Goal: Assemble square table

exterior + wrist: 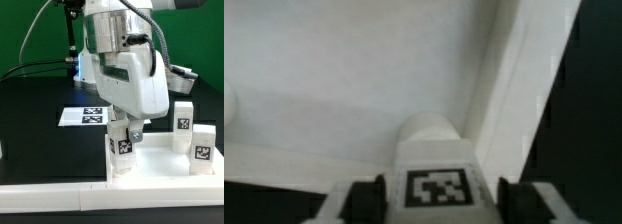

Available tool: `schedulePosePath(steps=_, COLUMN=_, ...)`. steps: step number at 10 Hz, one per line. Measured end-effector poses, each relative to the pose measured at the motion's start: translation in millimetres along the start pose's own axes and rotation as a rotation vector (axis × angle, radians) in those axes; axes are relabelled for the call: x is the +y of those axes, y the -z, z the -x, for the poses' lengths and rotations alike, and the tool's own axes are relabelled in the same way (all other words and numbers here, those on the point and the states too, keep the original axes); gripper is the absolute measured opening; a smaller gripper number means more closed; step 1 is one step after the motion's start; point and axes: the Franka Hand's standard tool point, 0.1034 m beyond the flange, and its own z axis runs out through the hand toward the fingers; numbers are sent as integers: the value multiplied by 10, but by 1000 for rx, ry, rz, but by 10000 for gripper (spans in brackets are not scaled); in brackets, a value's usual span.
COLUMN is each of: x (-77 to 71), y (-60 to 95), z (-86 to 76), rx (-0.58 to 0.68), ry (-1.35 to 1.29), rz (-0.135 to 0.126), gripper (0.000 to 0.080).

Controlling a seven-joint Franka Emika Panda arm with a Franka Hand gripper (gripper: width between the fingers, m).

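The white square plate lies flat on the black table. My gripper is shut on a white leg with a black-and-white tag and holds it upright over the plate's corner at the exterior view's left. I cannot tell whether the leg's lower end touches the plate. In the wrist view the tagged leg sits between my two fingers, with its rounded tip pointing at the plate near its edge. Two more tagged legs stand at the plate's right side.
The marker board lies on the table behind the plate, left of my arm. A long white rail runs along the front. Black cables run across the table at the back left.
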Motion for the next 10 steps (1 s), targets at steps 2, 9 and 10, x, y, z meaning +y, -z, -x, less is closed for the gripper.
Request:
schedulePosePath(steps=2, x=-14, y=15, z=-6, rx=-10, ry=283, rz=14, gripper=570)
schedulePosePath(steps=9, x=-30, y=53, z=-73, rx=1, ry=1194, rz=33, gripper=649)
schedulePosePath(steps=10, x=-35, y=49, z=-52, rx=2, ry=1262, rz=41, gripper=649)
